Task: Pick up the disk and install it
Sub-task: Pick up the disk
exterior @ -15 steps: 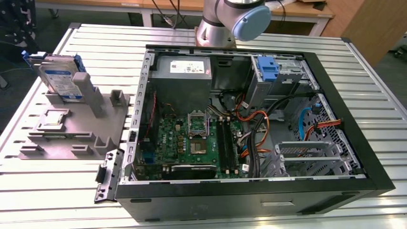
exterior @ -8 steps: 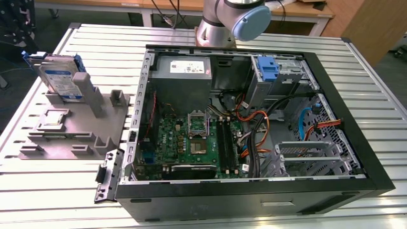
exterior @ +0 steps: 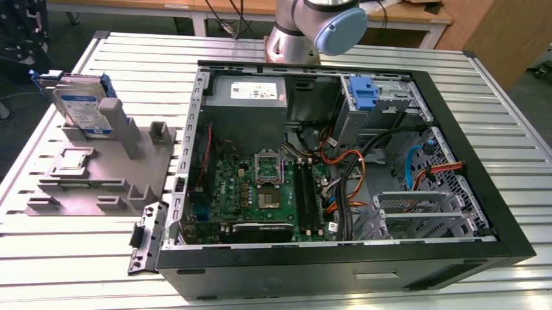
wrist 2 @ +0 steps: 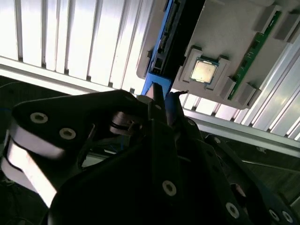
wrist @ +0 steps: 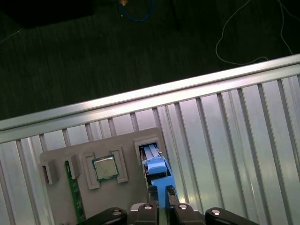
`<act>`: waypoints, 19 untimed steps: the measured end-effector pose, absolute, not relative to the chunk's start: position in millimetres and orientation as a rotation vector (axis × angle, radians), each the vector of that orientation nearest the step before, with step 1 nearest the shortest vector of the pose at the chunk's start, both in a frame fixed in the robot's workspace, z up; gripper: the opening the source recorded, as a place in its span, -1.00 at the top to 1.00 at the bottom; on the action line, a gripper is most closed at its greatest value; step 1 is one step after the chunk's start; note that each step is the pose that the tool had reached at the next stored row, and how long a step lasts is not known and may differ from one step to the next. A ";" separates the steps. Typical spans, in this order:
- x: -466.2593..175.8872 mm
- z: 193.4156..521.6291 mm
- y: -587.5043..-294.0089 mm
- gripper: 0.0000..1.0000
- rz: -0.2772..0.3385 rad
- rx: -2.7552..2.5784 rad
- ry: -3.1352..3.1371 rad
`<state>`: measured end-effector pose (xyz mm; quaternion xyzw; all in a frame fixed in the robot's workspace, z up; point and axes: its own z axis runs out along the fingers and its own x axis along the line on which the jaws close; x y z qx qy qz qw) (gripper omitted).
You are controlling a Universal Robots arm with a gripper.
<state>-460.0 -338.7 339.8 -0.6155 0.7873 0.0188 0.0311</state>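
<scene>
Jaws stand a little parted and hold the disk by its blue upper edge. In the first wrist view the gripper has a fingertip on either side of a strip of blue, which is the upper edge of the disk held between them. We judge that the disk lies straight ahead of the jaws, on their line of approach, and is gripped between them. In the exterior view the disk stands in the grey holder with the fingertips at its top edge.

It stands on end in its slot, long axis near upright with a slight lean, thin edge uppermost. That edge runs through the gap between the fingertips, not across it, so we judge the fingers face the two broad sides. The second wrist view agrees: the disk's blue rail leads away from the gripper.

Around the disk is the grey holder that carries it. The chip sits in its own pocket just beside the disk's slot. The holder rests on the slatted table. The open case lies well apart, towards the exterior view's right.
</scene>
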 end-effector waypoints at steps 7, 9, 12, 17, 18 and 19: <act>-453.2 339.5 -339.3 0.04 0.085 -1.906 2.437; -453.1 338.7 -339.3 0.04 0.087 -1.915 2.429; -453.2 337.1 -339.4 -0.08 0.088 -1.955 2.398; -454.4 329.6 -339.5 -0.08 0.092 -2.009 2.353; -454.6 328.6 -339.5 -0.08 0.092 -2.010 2.352; -454.8 327.7 -339.3 -0.08 0.093 -2.011 2.351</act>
